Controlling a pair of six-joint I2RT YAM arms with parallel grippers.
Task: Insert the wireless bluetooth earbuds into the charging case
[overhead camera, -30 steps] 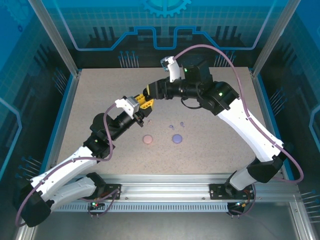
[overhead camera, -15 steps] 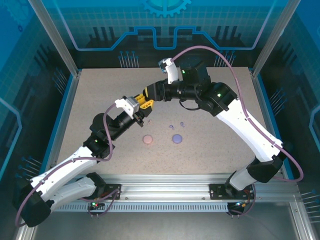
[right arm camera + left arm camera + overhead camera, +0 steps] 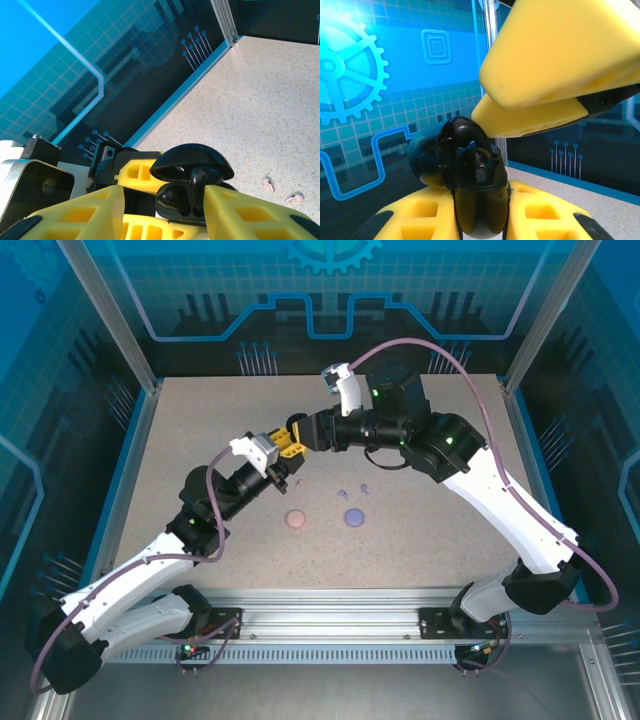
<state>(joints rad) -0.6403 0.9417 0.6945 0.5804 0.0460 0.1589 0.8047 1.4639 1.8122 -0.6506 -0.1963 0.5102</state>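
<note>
Two risks stand out for us at this moment. Firstly, the black case [image 3: 479,210] is not on the worktop [image 3: 260,115]. It hangs in the air above it with its lid [image 3: 192,159] up, and the left jaws are closed tightly on its smooth round shell. The right jaws stand apart, wider than any earbud, and grip nothing; their yellow fingers [image 3: 235,210] sit on both sides of the open case. Between them one black earbud [image 3: 199,186] stands in the case. We judge that it is not fully down in its hollow, because its upper part rises above the rim.

If the right jaws press on it off-centre, the glossy case can turn or slide in the left jaws, and the earbud can tip out and fall on the worktop. Secondly, a finger that brushes the lid can snap it down on the raised earbud and jam it. We think a slow, straight push from above is needed.

Two pink earbuds [image 3: 268,184] lie on the worktop, and two lavender earbuds [image 3: 343,493] lie near the lavender case [image 3: 354,517], beside the pink case [image 3: 296,519]. Where the other black earbud is, we cannot tell.
</note>
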